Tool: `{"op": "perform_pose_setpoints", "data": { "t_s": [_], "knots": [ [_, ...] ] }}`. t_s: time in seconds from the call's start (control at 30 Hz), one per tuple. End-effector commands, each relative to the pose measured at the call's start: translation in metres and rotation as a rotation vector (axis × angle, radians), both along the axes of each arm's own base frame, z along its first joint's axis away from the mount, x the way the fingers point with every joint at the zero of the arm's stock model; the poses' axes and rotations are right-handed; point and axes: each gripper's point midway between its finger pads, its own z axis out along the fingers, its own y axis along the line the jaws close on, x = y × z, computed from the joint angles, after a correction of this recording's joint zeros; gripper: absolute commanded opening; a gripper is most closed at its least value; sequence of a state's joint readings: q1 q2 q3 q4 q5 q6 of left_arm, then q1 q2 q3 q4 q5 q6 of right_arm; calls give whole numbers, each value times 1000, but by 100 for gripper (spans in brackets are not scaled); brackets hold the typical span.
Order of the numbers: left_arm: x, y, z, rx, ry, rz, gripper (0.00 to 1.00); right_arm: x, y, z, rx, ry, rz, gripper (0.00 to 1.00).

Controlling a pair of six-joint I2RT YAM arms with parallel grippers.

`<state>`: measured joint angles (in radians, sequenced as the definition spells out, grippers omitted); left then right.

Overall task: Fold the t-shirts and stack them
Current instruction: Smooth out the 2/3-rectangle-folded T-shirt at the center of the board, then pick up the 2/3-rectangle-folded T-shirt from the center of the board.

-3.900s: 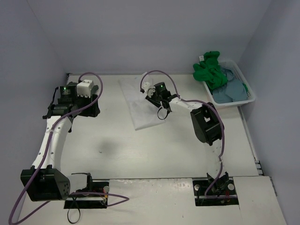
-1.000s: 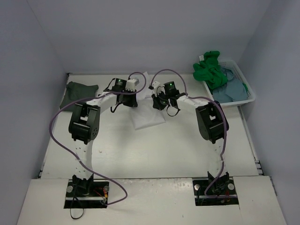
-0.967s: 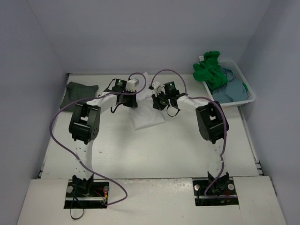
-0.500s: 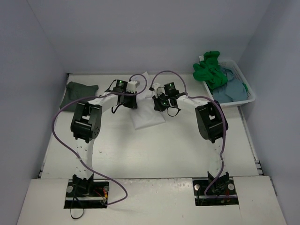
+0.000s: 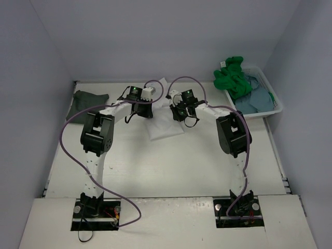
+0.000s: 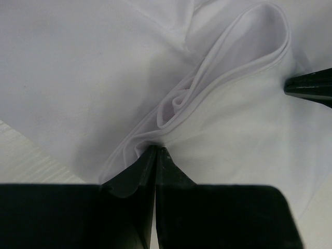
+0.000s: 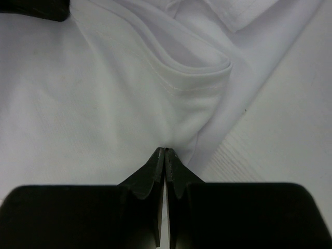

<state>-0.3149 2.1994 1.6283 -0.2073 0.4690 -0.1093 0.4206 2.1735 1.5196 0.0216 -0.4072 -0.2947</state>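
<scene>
Both arms reach in to the white t-shirt [image 5: 166,129], which lies on the table [image 5: 171,166] mid-width, toward the far side. It's a narrow, partly folded shape, its near end squared off.

Left gripper [image 6: 156,149]: fingers pressed together, clamped on a pinch of the white cloth. The left wrist view shows a looped fold of 2 or 3 layers running from the tips up to the right, with bare table at the lower left.

Right gripper [image 7: 165,151]: fingers also together, clamped on the same shirt. The right wrist view shows cloth gathered into the tips, a stitched hem curving just above, and bare table to the right.

From the top view the 2 grippers sit side by side over the middle of the shirt, left one on its left edge, right one on its right edge, close but apart.

Other shirts:
- dark grey t-shirt [image 5: 89,98]: flat at the far left of the table, right beside the left arm's elbow.
- green t-shirt [image 5: 232,78]: bunched, piled over the far end of the basket [image 5: 259,114] at the far right.
- blue-grey t-shirt [image 5: 254,101]: inside that basket, near side of the green one.
</scene>
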Motion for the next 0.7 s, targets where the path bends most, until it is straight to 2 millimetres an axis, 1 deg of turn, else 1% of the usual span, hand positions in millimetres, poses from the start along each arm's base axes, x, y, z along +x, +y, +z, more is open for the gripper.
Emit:
{"op": "perform_pose_setpoints", "data": {
  "t_s": [0.0, 0.03, 0.07, 0.1, 0.13, 0.17, 0.2, 0.23, 0.27, 0.3, 0.33, 0.37, 0.4, 0.43, 0.47, 0.5, 0.53, 0.57, 0.6, 0.63, 0.67],
  "knots": [
    [9, 2, 47, 6, -86, -13, 0, 12, -8, 56, 14, -125, -3, 2],
    [7, 3, 51, 7, -76, -16, 0, 11, -7, 69, 32, -149, 10, 3],
    [6, 3, 55, 7, -78, -17, 0, 8, -6, 72, 36, -154, 16, 5],
    [5, 4, 63, 4, -87, -18, 0, 8, -6, 79, 41, -171, 27, 6],
    [4, 5, 68, 6, -91, -19, 0, 7, -5, 93, 50, -200, 33, 7],
    [6, 9, 83, 7, -123, -16, 0, 5, -6, 96, 41, -218, 47, 9],
    [6, 12, 92, 6, -135, -14, 0, 5, -7, 108, 39, -250, 52, 11],
    [7, 14, 100, 6, -149, -10, 0, 4, -7, 111, 29, -265, 58, 13],
    [9, 16, 113, 4, -178, -5, 0, 4, -8, 116, 9, -291, 52, 15],
    [10, 21, 130, -3, -206, 3, 0, 3, -11, 115, -8, -299, 50, 15],
    [11, 29, 138, -4, -207, 18, 1, 2, -12, 122, -22, -326, 57, 15],
    [10, 33, 147, -7, -212, 24, 7, -1, -12, 123, -34, -332, 68, 15],
    [12, 37, 167, -19, -240, 32, 18, -9, -8, 120, -42, -328, 92, 16],
    [7, 44, 172, -18, -224, 40, 21, -15, -5, 124, -55, -348, 129, 16],
    [7, 54, 192, -34, -249, 53, 23, -24, -2, 120, -72, -336, 166, 17],
    [5, 62, 200, -36, -256, 63, 25, -39, 14, 117, -88, -343, 224, 18],
    [0, 69, 204, -30, -252, 69, 26, -50, 17, 109, -132, -360, 281, 21],
    [0, 85, 212, -26, -265, 97, 26, -60, 21, 102, -165, -368, 321, 22],
    [-8, 95, 227, -29, -288, 113, 26, -67, 23, 94, -218, -379, 344, 25],
    [-11, 104, 232, -27, -299, 125, 26, -87, 31, 76, -255, -362, 401, 29],
    [-16, 126, 249, -28, -331, 165, 26, -90, 35, 71, -276, -378, 428, 30]
  ]
}}
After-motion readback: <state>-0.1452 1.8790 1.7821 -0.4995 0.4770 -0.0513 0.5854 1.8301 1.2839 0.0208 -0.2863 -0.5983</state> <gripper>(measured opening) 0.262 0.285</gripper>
